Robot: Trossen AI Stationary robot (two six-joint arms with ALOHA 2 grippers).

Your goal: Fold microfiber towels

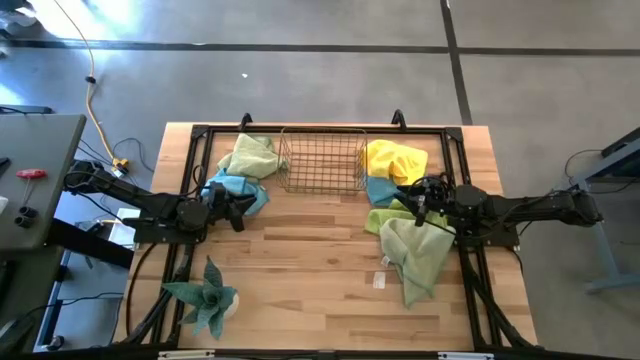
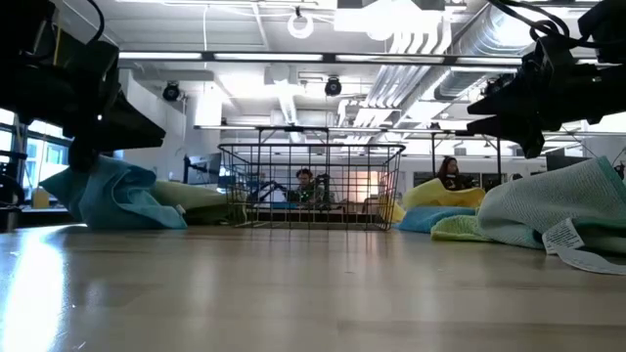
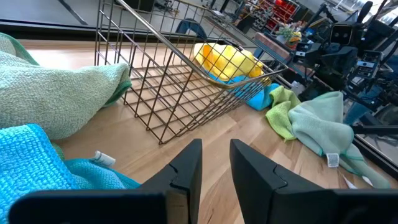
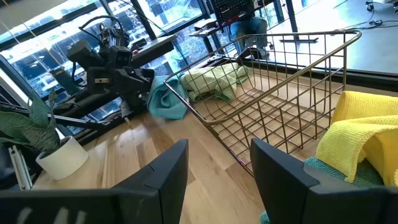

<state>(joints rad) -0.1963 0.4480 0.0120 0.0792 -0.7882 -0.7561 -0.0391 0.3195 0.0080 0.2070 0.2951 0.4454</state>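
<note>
Several microfiber towels lie crumpled on the wooden table. A pale green towel (image 1: 250,155) and a light blue towel (image 1: 243,190) lie left of the wire basket (image 1: 322,160). Right of it lie a yellow towel (image 1: 396,160), a small blue one (image 1: 380,190), a lime green one (image 1: 388,217) and a pale green one (image 1: 418,255). My left gripper (image 3: 216,146) is open, held above the table beside the light blue towel (image 3: 31,155). My right gripper (image 4: 219,149) is open too, over the right-hand pile next to the yellow towel (image 4: 364,134). Nothing is between either pair of fingers.
The copper wire basket (image 3: 180,81) stands at the far middle of the table, between the two piles. A spiky green plant in a white pot (image 1: 208,295) stands at the near left. Bare wood (image 1: 310,260) stretches across the middle and near side. People sit in the room behind (image 2: 305,186).
</note>
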